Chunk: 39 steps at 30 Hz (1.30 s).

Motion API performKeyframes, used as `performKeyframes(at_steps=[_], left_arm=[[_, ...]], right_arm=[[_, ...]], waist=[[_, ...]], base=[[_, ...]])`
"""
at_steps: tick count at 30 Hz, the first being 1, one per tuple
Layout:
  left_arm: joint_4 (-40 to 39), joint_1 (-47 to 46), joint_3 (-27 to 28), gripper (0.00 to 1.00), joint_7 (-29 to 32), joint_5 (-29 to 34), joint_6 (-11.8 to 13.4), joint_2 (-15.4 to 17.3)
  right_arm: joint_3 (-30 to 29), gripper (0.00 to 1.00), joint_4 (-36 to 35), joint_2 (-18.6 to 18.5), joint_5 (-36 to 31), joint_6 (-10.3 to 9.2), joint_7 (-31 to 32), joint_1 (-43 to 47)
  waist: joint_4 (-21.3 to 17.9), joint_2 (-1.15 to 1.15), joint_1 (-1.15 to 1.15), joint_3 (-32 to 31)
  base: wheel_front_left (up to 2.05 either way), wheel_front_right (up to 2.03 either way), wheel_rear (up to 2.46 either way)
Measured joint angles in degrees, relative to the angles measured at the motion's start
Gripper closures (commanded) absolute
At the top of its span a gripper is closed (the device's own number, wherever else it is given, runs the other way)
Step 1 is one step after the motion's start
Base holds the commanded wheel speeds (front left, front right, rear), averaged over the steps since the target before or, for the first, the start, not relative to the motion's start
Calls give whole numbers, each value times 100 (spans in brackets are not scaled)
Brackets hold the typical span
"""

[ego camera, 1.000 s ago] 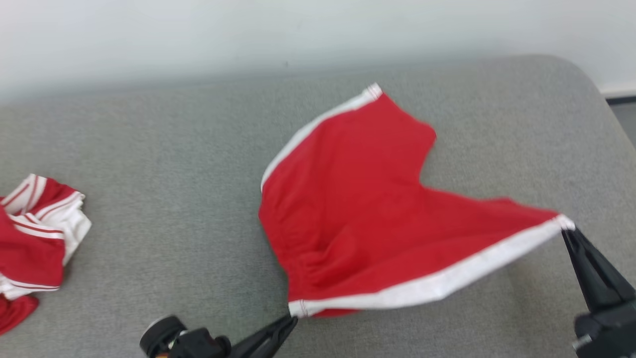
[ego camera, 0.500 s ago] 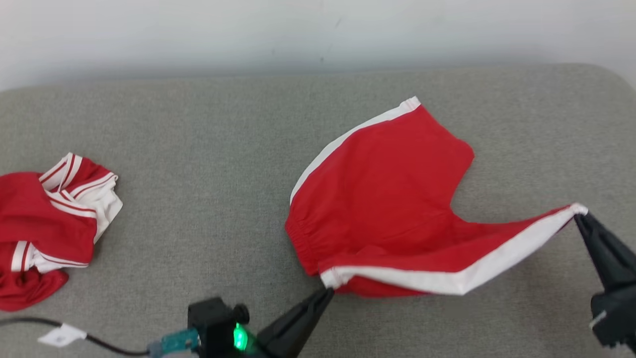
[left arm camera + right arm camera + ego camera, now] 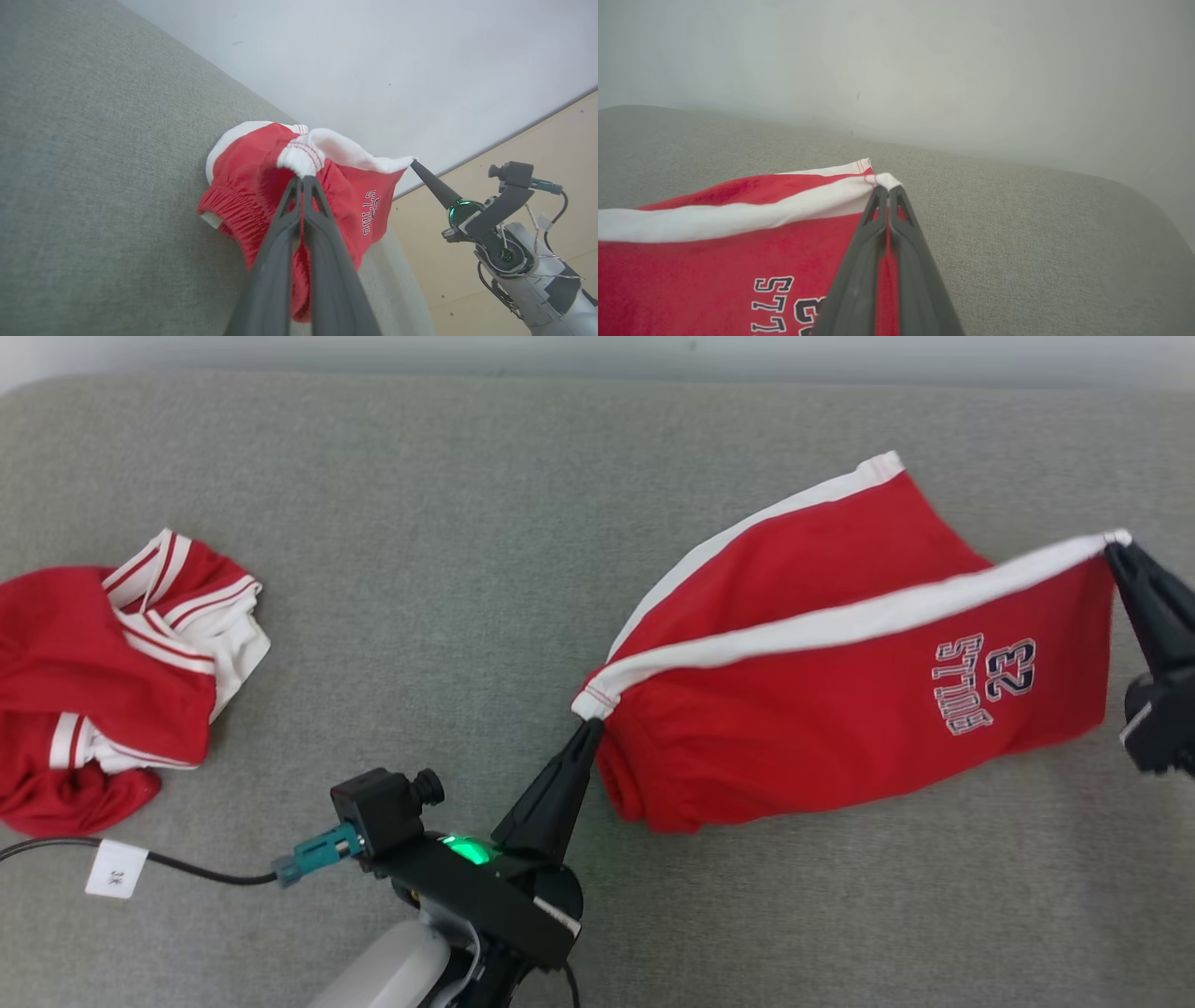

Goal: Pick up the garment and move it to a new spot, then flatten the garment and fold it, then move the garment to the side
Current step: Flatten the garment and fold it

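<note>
The garment [image 3: 822,709] is a pair of red shorts with white side stripes and a printed number. It hangs stretched between my two grippers above the grey cushion, its far leg [image 3: 840,532] resting on the surface. My left gripper [image 3: 590,726] is shut on the white waistband corner [image 3: 299,161]. My right gripper [image 3: 1113,546] is shut on the white hem corner [image 3: 882,181]. The left wrist view shows the shorts [image 3: 252,186] bunched and the right gripper [image 3: 413,162] pinching the far end.
A second red and white garment [image 3: 112,681] lies crumpled at the left of the grey cushion [image 3: 420,569]. A black cable with a white tag [image 3: 117,868] trails at the lower left. A pale wall runs behind; a tan panel wall stands beyond the cushion's end.
Both grippers have lifted the near edge of the shorts up and over toward the far side, so the printed side now shows. The head camera has tilted down and shifted.
</note>
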Motion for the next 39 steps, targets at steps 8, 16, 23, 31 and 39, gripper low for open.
performKeyframes(at_steps=[8,16,23,31,39], left_arm=[[442,-352,321,100,-2,-220,-27,-396],[733,-704,215,100,-9,-232,-27,-548],[1176,-958,364,100,-16,10,-36,-760],[1514,-1123,318,100,-18,142,-42,-892],[1825,-1239,321,100,-18,443,210,-967]], right_arm=[[791,100,943,-35,271,0,-7,-1445],[1528,100,1933,40,423,0,34,-2571],[2058,100,2711,156,458,0,-165,-3212],[2573,99,3354,321,576,0,-531,-3527],[2954,75,3918,455,646,0,-1229,-3740]], waist=[[302,1,0,367],[556,1,0,696],[712,0,-1,923],[766,0,-2,985],[718,0,-2,954]], base=[[0,0,0],[0,0,0],[0,0,0],[0,0,0],[0,0,0]])
